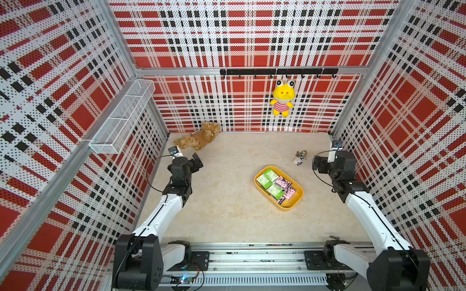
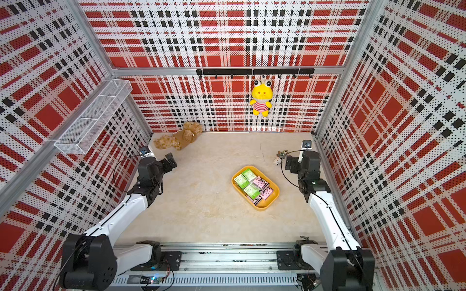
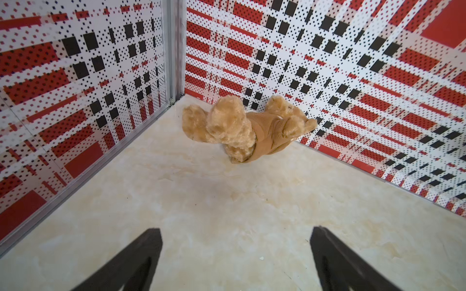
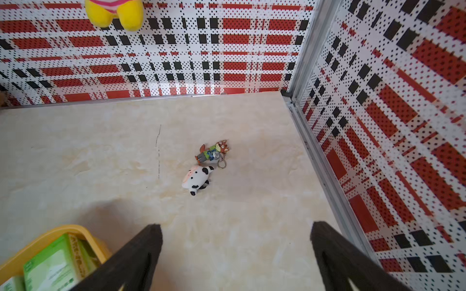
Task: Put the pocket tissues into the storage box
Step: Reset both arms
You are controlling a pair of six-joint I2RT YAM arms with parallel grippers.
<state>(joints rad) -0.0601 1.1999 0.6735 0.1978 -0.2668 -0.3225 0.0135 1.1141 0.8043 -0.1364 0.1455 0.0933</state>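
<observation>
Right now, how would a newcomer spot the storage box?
On the beige tabletop, towards the right arm, lies the storage box, a shallow yellow tray. Unlike the white wire basket on the wall, it holds green and pink tissue packets.

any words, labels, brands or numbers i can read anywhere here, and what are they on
No text here can be read.
green packets: small print on top and along one side, too blurred to read.
pink packets: black cartoon print; any words are too small to read.
box: no writing shows.
</observation>
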